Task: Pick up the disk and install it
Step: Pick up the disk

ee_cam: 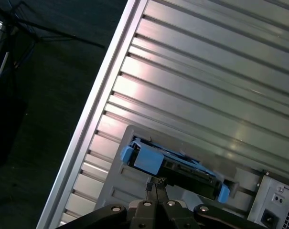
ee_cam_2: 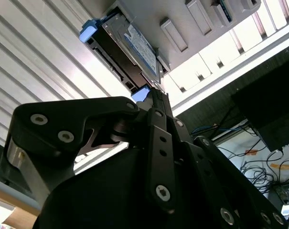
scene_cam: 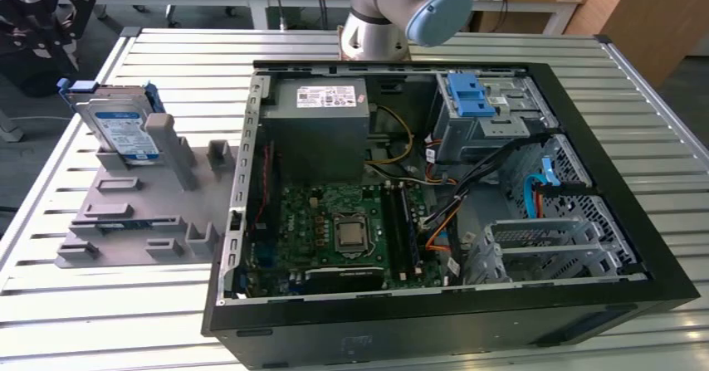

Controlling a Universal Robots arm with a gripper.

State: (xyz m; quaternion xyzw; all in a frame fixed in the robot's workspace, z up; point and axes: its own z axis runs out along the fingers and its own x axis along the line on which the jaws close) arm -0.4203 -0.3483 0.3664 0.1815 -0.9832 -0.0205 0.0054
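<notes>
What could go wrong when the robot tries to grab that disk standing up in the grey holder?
The disk stands on edge in the grey holder, so an off-centre push might tip or jam it. The gripper, aimed at it, looks shut; shut like that, it would bump the disk, not grab it. Loose cables near the drive cage could snag it.

The arm [scene_cam: 383,10] consists of silver-grey cylindrical joint housings, one closed by a round light-blue cap [scene_cam: 439,14]. The gripper [ee_cam: 156,183] is built from matte black linkage plates with rounded ends, fastened by silver socket-head screws [ee_cam_2: 163,192]. In the second wrist view, a bare grey metal block [ee_cam_2: 14,160] sits behind the plates.
</notes>
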